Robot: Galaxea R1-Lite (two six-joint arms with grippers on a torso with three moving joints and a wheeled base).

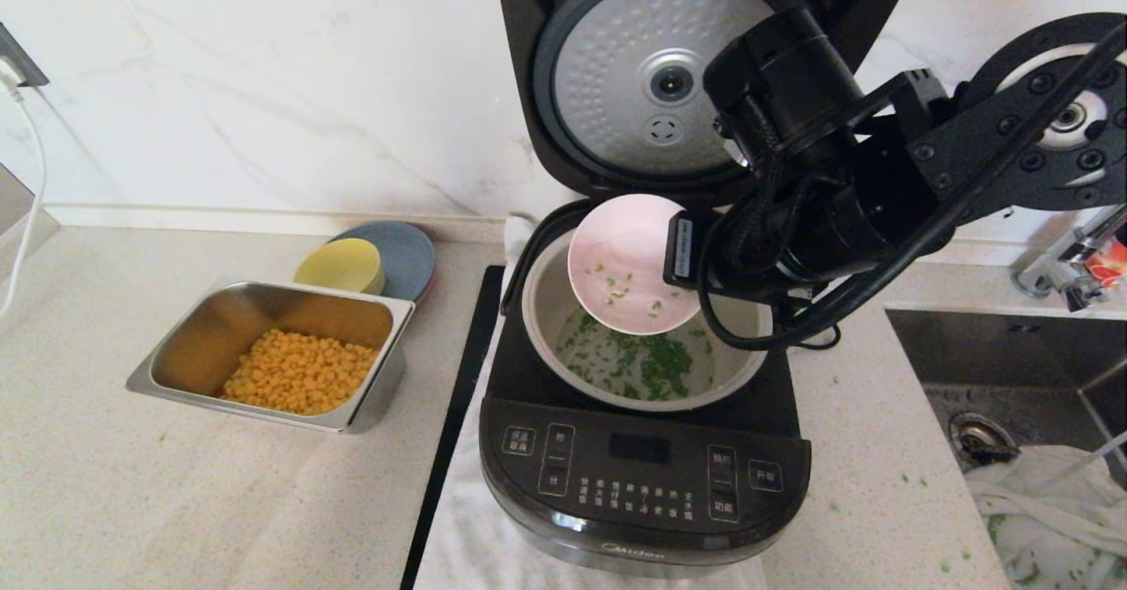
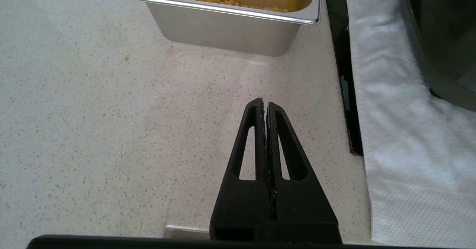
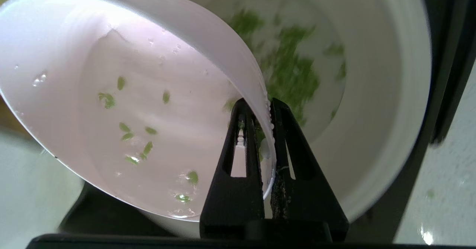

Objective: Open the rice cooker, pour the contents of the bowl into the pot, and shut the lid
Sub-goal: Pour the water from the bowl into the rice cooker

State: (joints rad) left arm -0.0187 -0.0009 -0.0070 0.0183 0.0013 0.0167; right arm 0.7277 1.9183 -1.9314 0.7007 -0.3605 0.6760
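The black rice cooker [image 1: 643, 475] stands open, its lid [image 1: 634, 88] upright with the dimpled silver disc facing me. The grey pot [image 1: 546, 299] inside holds water and chopped green herb. Tipped steeply over the pot hangs the pale-pink bowl [image 1: 627, 260] [image 3: 122, 104], with a few green bits stuck inside. My right gripper [image 3: 259, 106] is shut on the bowl's rim, one finger inside and one outside. My left gripper [image 2: 264, 104] is shut and empty, low over the counter in front of the steel tray; it does not show in the head view.
A steel tray of yellow corn [image 1: 295, 370] [image 2: 230, 3] sits left of the cooker, with a yellow bowl [image 1: 339, 266] on a blue-grey plate [image 1: 407, 255] behind it. A white towel [image 2: 401, 130] lies under the cooker. The sink [image 1: 1012, 379] is at the right.
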